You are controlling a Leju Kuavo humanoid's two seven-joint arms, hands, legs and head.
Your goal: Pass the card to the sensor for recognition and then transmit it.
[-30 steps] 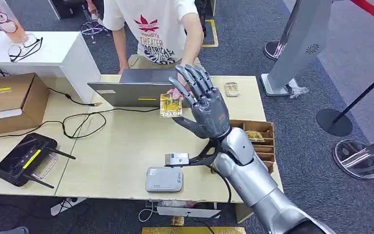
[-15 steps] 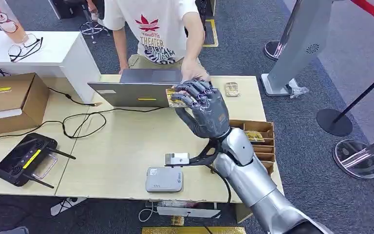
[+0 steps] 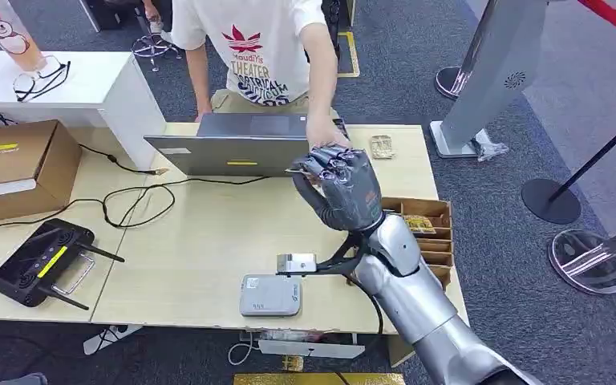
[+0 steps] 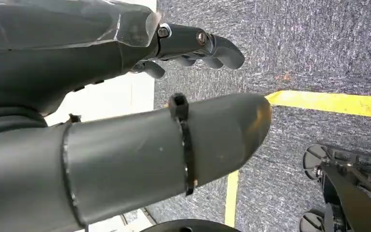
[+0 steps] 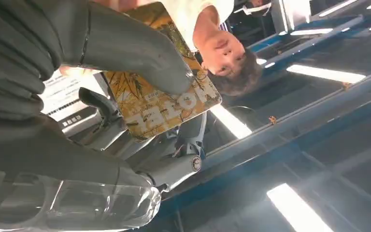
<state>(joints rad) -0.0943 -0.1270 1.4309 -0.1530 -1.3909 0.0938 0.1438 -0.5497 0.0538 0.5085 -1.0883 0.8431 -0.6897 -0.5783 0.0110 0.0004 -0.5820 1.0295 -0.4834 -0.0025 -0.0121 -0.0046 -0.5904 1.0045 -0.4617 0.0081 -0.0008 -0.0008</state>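
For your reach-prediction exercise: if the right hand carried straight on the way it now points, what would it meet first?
Probably the person's hand, just beyond the right hand holding the card; depth is unclear.

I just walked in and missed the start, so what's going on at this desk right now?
A humanoid robot's right robot hand is raised over the desk, gripping a yellow patterned card between its thumb and fingers. A person in a white T-shirt stands across the desk behind a laptop, with their hand reaching right up to the robot hand at the card. The grey card reader sits near the robot's edge of the desk. The left robot hand hangs down over the carpet, holding nothing.
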